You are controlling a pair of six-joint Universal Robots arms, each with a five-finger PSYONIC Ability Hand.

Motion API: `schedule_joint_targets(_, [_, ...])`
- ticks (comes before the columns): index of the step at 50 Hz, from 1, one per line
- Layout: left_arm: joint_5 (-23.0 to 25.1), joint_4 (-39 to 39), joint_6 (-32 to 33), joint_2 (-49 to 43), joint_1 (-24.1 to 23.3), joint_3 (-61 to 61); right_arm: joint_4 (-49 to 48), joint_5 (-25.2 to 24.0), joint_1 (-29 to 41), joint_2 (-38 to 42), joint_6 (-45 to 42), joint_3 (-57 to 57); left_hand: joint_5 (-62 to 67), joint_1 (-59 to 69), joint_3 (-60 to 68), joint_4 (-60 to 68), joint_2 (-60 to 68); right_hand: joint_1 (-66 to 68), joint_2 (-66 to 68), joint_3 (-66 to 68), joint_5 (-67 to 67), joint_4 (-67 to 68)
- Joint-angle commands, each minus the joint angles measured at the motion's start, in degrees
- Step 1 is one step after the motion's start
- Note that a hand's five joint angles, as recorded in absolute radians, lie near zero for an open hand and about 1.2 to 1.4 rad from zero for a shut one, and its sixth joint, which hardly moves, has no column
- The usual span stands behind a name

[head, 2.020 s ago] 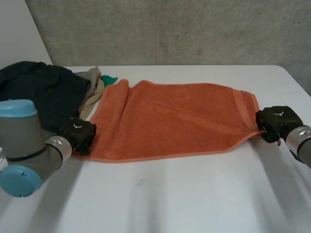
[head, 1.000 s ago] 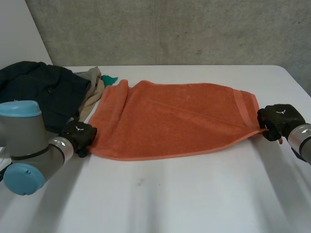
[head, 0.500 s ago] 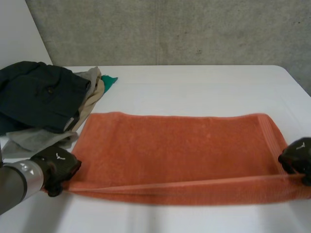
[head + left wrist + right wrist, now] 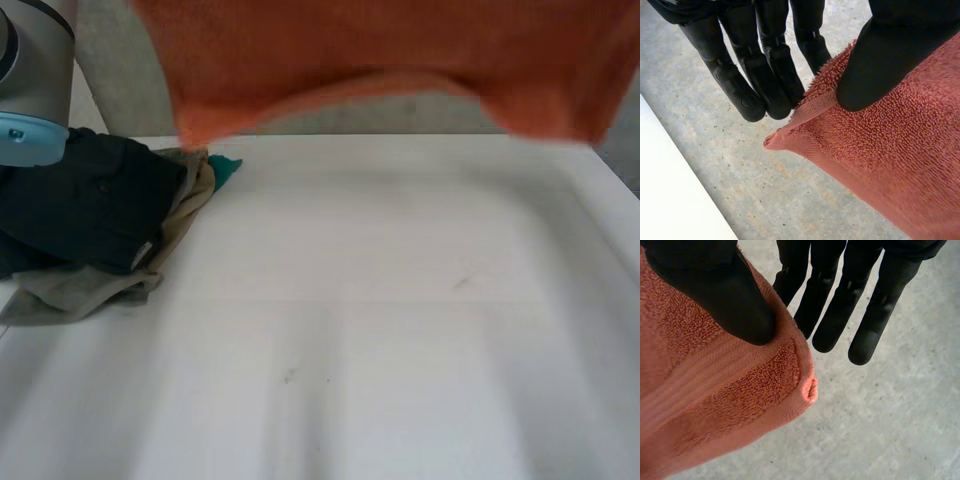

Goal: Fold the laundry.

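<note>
You had the orange towel (image 4: pixel 380 60) hanging in the air above the table (image 4: pixel 380 330), the left hand (image 4: pixel 880 60) pinching one corner under its thumb, the right hand (image 4: pixel 725 295) another. Both pinches sat close to the hem; a hard swing could tear a corner loose

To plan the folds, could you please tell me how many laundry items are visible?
4: the orange towel held above the table; piled near the left arm, a dark garment on a beige garment, a teal cloth behind. More may be hidden.
</note>
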Motion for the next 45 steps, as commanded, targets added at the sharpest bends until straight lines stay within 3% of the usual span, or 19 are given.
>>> schedule_joint_targets(1, [0.35,-0.63,-0.32,0.25,1.28,-7.58,5.17,-2.29,0.41,2.49,-0.69,1.98,13.07,14.33,11.86,11.45,11.45,14.86,12.36,11.86,12.22,11.38])
schedule_joint_targets(10, [2.45,8.15,-0.06,-1.59,1.01,-25.49,9.04,-4.66,0.76,8.02,-2.26,11.81,13.07,14.33,11.86,11.45,11.45,14.86,12.36,11.86,12.22,11.38])
schedule_joint_targets(17, [3.07,9.75,0.2,-4.23,0.49,-37.55,13.52,-4.75,0.93,12.51,-6.74,21.4,13.07,14.33,11.86,11.45,11.45,14.86,12.36,11.86,12.22,11.38])
schedule_joint_targets(24, [2.55,0.45,5.82,0.24,0.14,-50.64,22.47,-3.09,-2.84,10.15,-16.05,31.07,13.07,14.33,11.86,11.45,11.45,14.86,12.36,11.86,12.22,11.38])
schedule_joint_targets(29, [-0.61,-17.45,15.39,9.8,-0.57,-58.64,35.63,-0.01,-8.63,-0.81,-29.04,39.05,13.07,14.33,11.86,11.45,11.45,14.86,12.36,11.86,12.22,11.38])
schedule_joint_targets(33, [-2.46,-29.67,17.95,13.95,-0.57,-60.5,43.12,-1.32,-11.71,-6.1,-38.79,43.02,13.07,14.33,11.86,11.45,11.45,14.86,12.36,11.86,12.22,11.38])
schedule_joint_targets(36, [-2.11,-32.88,17.87,13.96,-0.74,-59.63,43.41,-3.25,-11.73,-6.03,-42.6,42.86,13.07,14.33,11.86,11.45,11.45,14.86,12.36,11.86,12.22,11.38])
schedule_joint_targets(40, [-1.23,-30.08,16.82,11.59,-1.62,-54.71,38.94,-5.45,-9.71,-1.21,-38.32,39.44,13.07,14.33,11.86,11.45,11.45,14.86,12.36,11.86,12.22,11.38])
schedule_joint_targets(45, [-2.55,-21.31,15.41,2.91,-3.99,-43.49,30.25,-4.67,-5.67,7.05,-28.31,32.59,13.07,14.33,11.86,11.45,11.45,14.86,12.36,11.86,12.22,11.38])
